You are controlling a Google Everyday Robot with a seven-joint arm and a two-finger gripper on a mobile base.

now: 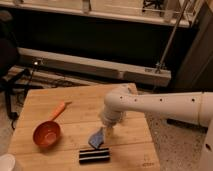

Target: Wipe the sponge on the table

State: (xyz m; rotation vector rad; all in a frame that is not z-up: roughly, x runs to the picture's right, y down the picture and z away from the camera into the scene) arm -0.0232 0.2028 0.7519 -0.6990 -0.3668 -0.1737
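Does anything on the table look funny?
No, the small light-blue sponge lies flat, partly hidden by the robot's gripper near the front edge of the light wooden table. Nothing looks spilled or broken.
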